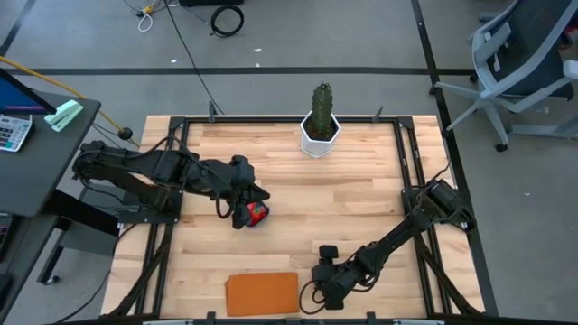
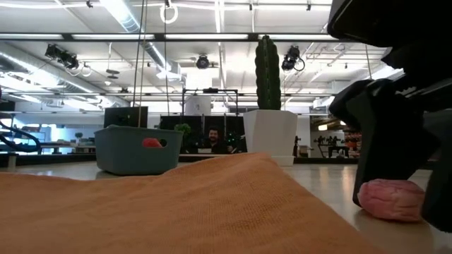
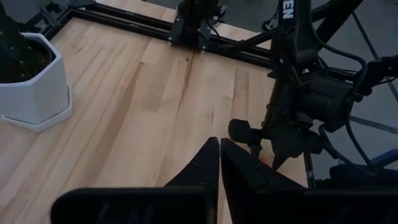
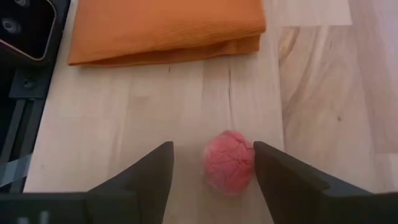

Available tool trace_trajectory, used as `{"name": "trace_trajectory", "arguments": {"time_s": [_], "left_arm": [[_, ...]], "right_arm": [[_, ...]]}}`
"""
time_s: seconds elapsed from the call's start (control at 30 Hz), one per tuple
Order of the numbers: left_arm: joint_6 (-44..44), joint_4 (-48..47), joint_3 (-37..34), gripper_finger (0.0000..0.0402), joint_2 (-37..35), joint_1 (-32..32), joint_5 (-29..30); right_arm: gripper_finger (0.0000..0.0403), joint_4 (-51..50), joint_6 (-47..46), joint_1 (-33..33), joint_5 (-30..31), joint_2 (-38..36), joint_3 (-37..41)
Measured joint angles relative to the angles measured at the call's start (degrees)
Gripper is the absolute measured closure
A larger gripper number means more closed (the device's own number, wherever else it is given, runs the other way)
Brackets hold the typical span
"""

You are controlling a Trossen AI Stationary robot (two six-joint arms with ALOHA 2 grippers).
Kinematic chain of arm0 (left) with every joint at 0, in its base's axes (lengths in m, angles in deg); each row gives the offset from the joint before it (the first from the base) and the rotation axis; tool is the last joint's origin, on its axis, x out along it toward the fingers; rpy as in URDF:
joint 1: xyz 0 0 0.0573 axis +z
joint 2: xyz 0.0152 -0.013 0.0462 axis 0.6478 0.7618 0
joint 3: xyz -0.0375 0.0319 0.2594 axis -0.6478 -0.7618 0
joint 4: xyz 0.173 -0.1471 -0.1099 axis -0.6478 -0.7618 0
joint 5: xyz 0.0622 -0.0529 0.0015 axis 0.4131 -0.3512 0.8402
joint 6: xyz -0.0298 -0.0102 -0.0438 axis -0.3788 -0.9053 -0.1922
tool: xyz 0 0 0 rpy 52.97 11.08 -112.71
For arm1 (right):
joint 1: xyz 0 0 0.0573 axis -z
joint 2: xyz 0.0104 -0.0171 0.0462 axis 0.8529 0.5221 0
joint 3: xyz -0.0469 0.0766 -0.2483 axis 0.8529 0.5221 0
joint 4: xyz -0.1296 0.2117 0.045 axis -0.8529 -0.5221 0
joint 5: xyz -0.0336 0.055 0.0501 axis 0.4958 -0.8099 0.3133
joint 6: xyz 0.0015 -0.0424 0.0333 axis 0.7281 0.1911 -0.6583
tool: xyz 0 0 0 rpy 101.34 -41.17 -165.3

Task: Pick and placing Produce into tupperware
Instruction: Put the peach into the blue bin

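Two arms, two pincers. The right pincer (image 4: 211,171) sits low near the front edge of the surface (image 1: 361,203), fingers spread wide on either side of one pink wrinkled produce piece (image 4: 229,162), which rests on the wood and touches only the right-hand finger. An orange folded cloth (image 4: 165,28) lies just beyond it. The left pincer (image 1: 251,204) hovers mid-surface with fingers pressed together and nothing between them. One teal tupperware (image 2: 138,149) shows in the low view with one red piece (image 2: 151,142) visible through a side opening; from above the left arm covers the container, only red items (image 1: 256,214) peeking out. One cactus in a white pot (image 1: 320,122) stands at the back edge. Open wood lies between the arms. Count of produce inside cannot be made out.
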Motion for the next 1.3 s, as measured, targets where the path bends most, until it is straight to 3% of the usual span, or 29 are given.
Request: {"name": "trace_trajectory", "arguments": {"time_s": [0.2,0.43,0.57,0.77,0.83,0.9,1.0,1.3], "left_arm": [[0.02,0.0,0.0,0.0391,0.0,0.0,0.0],[-0.07,0.02,0.0,0.038,0.0,0.0,0.01],[-0.09,0.06,0.0,0.0378,-0.02,0.0,0.0],[-0.05,0.08,0.0,0.0389,-0.02,0.0,0.01],[-0.03,0.22,0.0,0.0389,-0.02,0.02,-0.01],[-0.03,0.39,0.0,0.0387,-0.02,0.04,0.0],[-0.06,0.55,0.0,0.0383,-0.04,0.04,0.0],[4.44,1.11,0.09,0.0394,-0.81,0.4,0.43]], "right_arm": [[0.023,-0.65,-0.11,0.68,-1.22,-1.55,0.2],[0.0327,-0.87,3.02,3.84,-1.44,-2.46,0.28],[0.0367,-0.47,7.3,7.55,0.37,-7.06,0.34],[0.0349,3.57,19.34,14.09,6.29,-15.7,0.28],[0.034,9.08,23.93,17.16,5.93,-17.27,0.21],[0.0337,14.56,27.4,20.16,1.88,-17.41,0.2],[0.034,21.57,28.8,24.12,-4.4,-15.51,0.18],[0.034,30.0,27.36,31.11,-11.93,-1.02,-3.94]]}}
